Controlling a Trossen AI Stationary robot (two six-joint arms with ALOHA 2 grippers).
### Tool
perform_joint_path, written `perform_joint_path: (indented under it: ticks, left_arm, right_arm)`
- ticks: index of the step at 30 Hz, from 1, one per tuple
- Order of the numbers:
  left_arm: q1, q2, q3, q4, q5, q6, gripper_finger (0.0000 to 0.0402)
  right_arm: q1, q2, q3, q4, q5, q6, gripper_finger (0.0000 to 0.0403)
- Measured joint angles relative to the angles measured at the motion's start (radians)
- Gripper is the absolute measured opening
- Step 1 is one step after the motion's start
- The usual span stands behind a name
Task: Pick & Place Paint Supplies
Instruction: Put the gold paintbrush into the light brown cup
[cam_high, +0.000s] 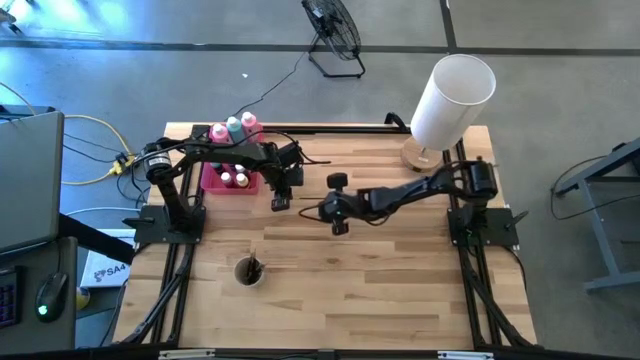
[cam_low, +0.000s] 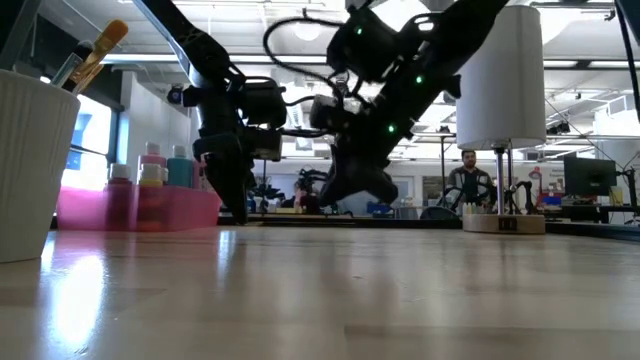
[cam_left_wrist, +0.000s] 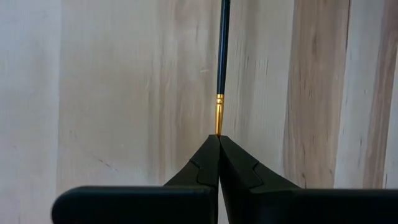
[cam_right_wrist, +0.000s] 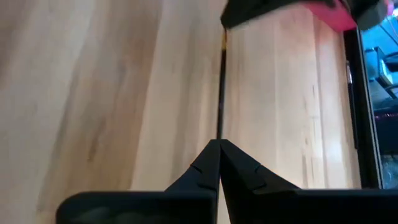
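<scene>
Mid-table, both claws pinch one brush.

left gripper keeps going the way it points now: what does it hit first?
Probably the right gripper. The left gripper is shut on the brush, whose dark handle runs straight ahead over the table; the right gripper is shut on its far end. Depth is unclear.

A grey concrete floor surrounded the pale wooden table, with a black floor fan beyond its far edge and a grey desk to one side, while bright ceiling lights lit the open workshop where a person sat.
</scene>
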Motion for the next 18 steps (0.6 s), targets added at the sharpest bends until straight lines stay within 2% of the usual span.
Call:
perform_joint_path:
  ticks: [8,13,18]
  left_arm:
    - [0.000,0.000,0.000,-0.004,0.002,0.000,0.0000]
    - [0.000,0.000,0.000,-0.003,0.021,-0.002,0.0000]
    - [0.000,0.000,0.000,-0.003,0.038,-0.015,0.0000]
  right_arm:
    - [-0.009,-0.003,-0.008,0.001,-0.003,-0.022,0.0003]
    - [-0.009,-0.004,-0.008,0.000,-0.073,-0.022,0.0006]
    - [0.000,-0.004,-0.008,0.010,-0.079,-0.032,0.0050]
